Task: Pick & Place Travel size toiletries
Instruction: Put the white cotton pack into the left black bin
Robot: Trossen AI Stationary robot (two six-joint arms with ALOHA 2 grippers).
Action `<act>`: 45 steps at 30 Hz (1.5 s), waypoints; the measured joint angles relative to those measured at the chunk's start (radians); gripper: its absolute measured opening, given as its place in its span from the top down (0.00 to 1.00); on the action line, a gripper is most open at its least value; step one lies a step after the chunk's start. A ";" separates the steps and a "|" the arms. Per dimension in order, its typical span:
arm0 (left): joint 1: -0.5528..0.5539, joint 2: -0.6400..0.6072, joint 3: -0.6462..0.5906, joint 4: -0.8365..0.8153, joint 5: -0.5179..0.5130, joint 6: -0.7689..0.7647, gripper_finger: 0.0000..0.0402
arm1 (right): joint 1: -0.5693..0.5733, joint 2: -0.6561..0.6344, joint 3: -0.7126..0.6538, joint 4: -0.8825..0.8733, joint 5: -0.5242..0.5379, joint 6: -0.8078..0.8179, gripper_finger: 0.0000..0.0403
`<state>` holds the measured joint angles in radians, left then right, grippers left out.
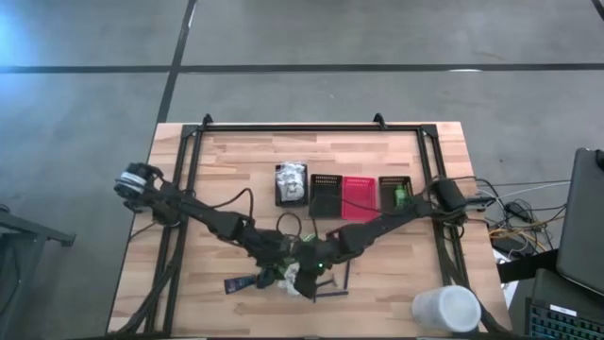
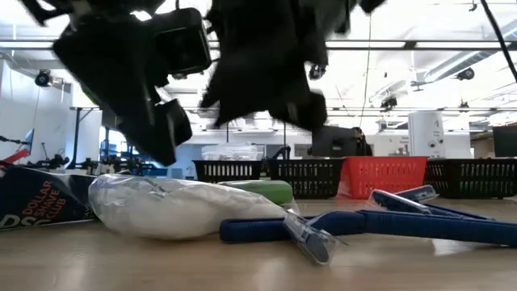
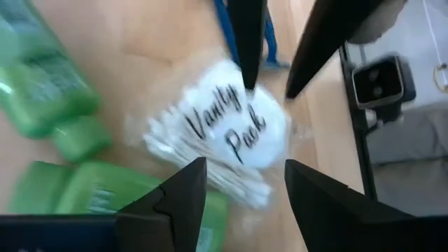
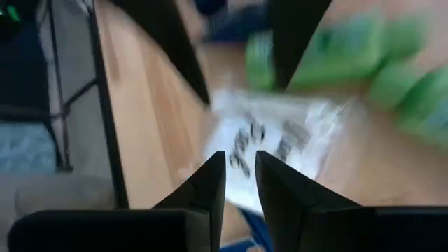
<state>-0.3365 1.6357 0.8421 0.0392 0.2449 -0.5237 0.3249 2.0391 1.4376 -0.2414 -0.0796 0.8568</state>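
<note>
Left gripper (image 3: 241, 192) jaws spread, right gripper (image 4: 241, 171) jaws nearly together, over white crinkly "Vanity Pack" packet (image 3: 224, 133).

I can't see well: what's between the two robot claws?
The white Vanity Pack packet lies between the left gripper and right gripper, shown in both wrist views.

Crinkly glossy plastic packet (image 3: 224, 136), wooden table (image 1: 236, 161)

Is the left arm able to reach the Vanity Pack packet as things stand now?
Probably yes: the left pincer hangs open right over the Vanity Pack packet, but the right pincer is crowding the same packet from the opposite side.
</note>
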 joint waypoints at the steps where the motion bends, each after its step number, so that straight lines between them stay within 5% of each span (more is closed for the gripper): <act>1: -0.008 0.001 0.000 0.000 -0.002 0.000 0.51 | 0.001 -0.016 0.009 -0.011 0.017 -0.001 0.81; 20: -0.101 0.001 -0.011 0.028 -0.181 -0.110 0.51 | 0.110 -0.102 -0.114 -0.164 0.109 0.322 0.60; 29: -0.105 0.001 -0.012 0.130 -0.325 -0.198 0.51 | 0.142 -0.275 -0.330 -0.121 0.356 0.492 0.54; 37: -0.112 0.033 -0.012 0.099 -0.281 -0.347 0.51 | 0.108 -0.382 -0.542 0.216 0.235 0.431 0.57; 45: -0.130 0.120 0.019 0.105 -0.221 -0.508 0.51 | 0.069 -0.324 -0.555 0.341 0.141 0.339 0.58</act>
<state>-0.4662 1.7558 0.8615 0.1440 0.0234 -1.0316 0.3939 1.7156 0.8826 0.0992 0.0616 1.1961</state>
